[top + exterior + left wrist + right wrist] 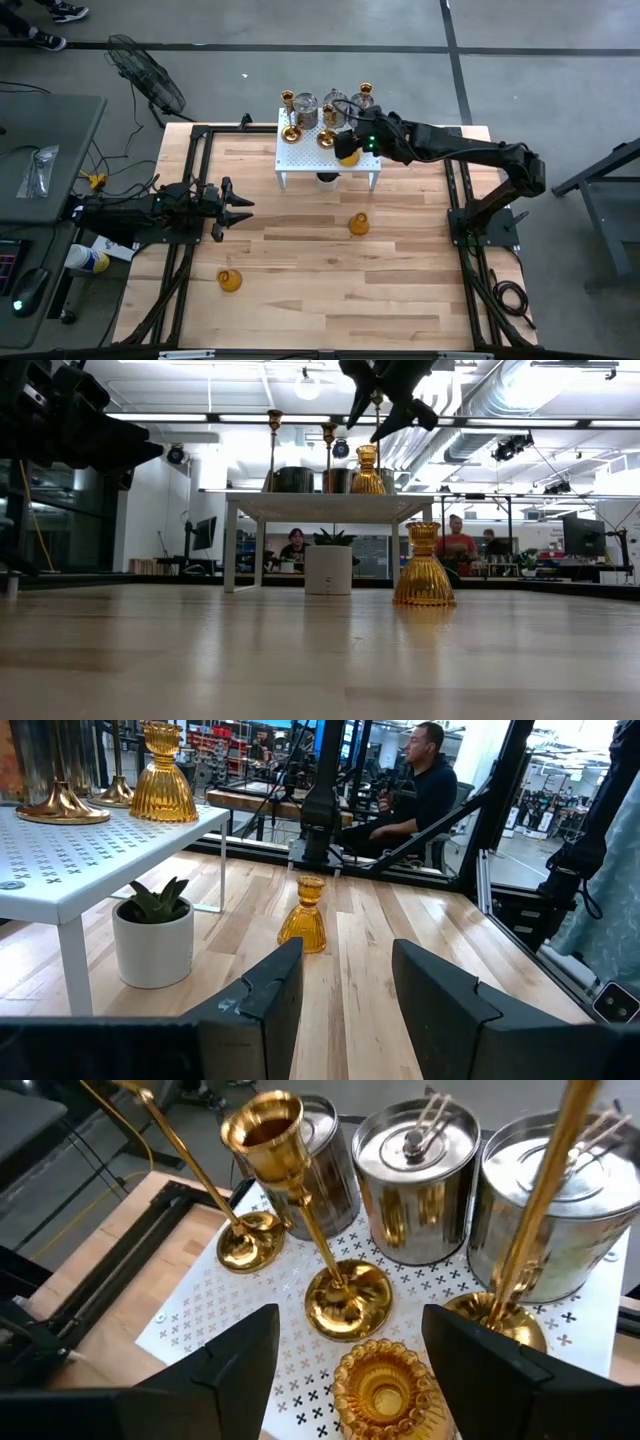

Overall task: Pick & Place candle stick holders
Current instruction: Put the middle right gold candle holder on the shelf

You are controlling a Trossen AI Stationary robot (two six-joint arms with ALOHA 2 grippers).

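Note:
A white perforated rack [300,160] stands at the table's far middle. On it stand three slim gold candlesticks [345,1300], three silvery jar-like holders [415,1175] and one amber holder [385,1380]. My right gripper [350,1320] hovers open just above that amber holder, one finger on either side and clear of it; the low view shows the gripper [388,410] above the holder [367,470]. A second amber holder [358,224] stands upright on the table's middle, a third [229,281] at the near left. My left gripper [245,205] waits open at the table's left.
A small plant in a white pot [328,565] stands under the rack. The black frame rails [190,180] run along the table's left and right edges. People sit in the room beyond the table [425,780].

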